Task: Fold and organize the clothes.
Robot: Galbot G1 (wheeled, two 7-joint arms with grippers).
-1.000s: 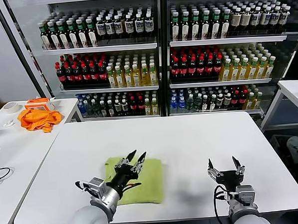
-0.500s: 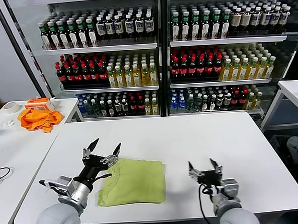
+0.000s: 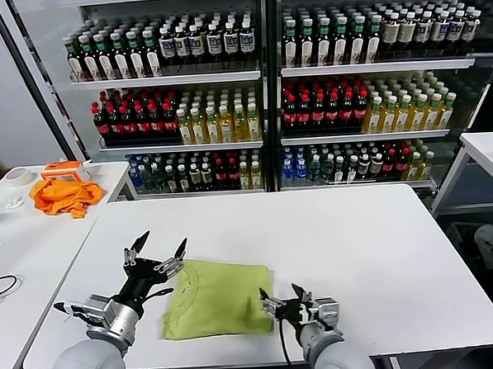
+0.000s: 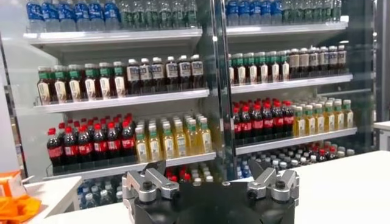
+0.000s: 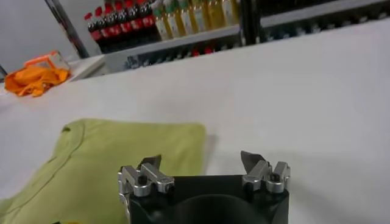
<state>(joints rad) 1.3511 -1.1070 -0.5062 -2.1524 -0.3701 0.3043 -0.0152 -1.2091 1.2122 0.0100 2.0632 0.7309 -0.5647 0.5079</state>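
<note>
The lime-green T-shirt (image 3: 221, 296) is lying on the white counter (image 3: 348, 237) near its front edge, already folded into a compact rectangle with the neckline showing toward its left side; no printed graphic is visible, so it is probably facing down or tucked inside. The left claw (image 3: 155, 254) is hovering just off the shirt's upper left corner, its fingers spread wide and holding nothing; it is tilting up toward the drink shelves (image 3: 258, 93), which suggests it is standing clear of the fabric rather than gripping it. The right claw (image 3: 287, 303) is sitting low at the shirt's right edge, near the front corner, jaws parted and empty, pointing across the cloth. That placement looks suited to sliding under the edge for another fold or to squaring the bundle. The folding seems well along. An orange cloth (image 3: 63, 196) is resting on a side table (image 3: 18, 246), well apart from the work.
</note>
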